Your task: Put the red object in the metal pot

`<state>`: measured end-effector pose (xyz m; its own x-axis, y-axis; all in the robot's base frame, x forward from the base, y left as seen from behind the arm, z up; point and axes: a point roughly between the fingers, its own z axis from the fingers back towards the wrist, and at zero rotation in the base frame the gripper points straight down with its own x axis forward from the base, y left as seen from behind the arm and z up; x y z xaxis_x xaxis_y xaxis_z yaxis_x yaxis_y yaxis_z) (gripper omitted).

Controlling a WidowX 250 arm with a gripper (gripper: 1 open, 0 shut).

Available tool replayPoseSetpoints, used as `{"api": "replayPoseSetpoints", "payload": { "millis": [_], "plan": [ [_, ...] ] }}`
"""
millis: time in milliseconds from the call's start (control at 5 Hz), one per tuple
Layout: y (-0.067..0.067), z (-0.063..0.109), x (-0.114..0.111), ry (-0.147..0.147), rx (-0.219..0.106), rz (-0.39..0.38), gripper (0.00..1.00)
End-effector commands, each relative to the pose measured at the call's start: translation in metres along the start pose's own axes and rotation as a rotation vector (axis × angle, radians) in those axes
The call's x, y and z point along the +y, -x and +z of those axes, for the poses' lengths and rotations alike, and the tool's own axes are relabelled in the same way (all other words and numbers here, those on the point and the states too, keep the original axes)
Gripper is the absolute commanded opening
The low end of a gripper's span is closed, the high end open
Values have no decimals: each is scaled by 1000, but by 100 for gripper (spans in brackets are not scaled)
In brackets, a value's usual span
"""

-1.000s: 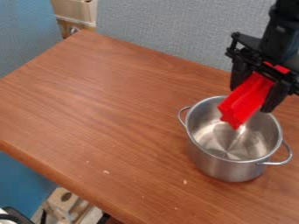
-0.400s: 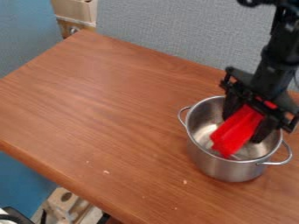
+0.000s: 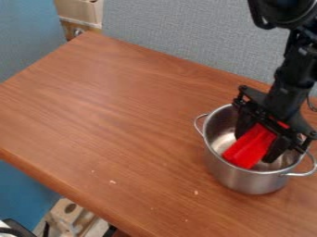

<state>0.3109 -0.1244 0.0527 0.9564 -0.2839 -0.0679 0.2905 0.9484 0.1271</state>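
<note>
— Pincer (image 3: 265, 137) first: what is it doing?

— Clamped on the red block (image 3: 253, 146), pointing straight down into the metal pot (image 3: 254, 180). Its black fingers sit at the block's upper end, inside the rim.

— And where is the block itself?

— Inside the pot, tilted, its lower end down toward the bottom on the near-left side. Whether it touches the bottom I cannot tell.

— The pot?

— Upright on the wooden surface (image 3: 111, 111), at the right of the view, with a small loop handle showing at the right of the rim.

— Anything around it?

— A black arm (image 3: 297, 56) rising out of the top right corner, a grey wall behind, and a beige fixture (image 3: 82, 13) at the far left corner.
</note>
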Motion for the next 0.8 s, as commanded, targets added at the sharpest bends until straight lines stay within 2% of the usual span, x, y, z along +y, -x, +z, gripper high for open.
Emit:
{"api": "replayPoseSetpoints", "payload": {
  "millis": [0, 600],
  "plan": [
    [-6, 10, 6, -5, -50, 15, 0],
    [-8, -1, 9, -23, -47, 27, 0]
  ]
}}
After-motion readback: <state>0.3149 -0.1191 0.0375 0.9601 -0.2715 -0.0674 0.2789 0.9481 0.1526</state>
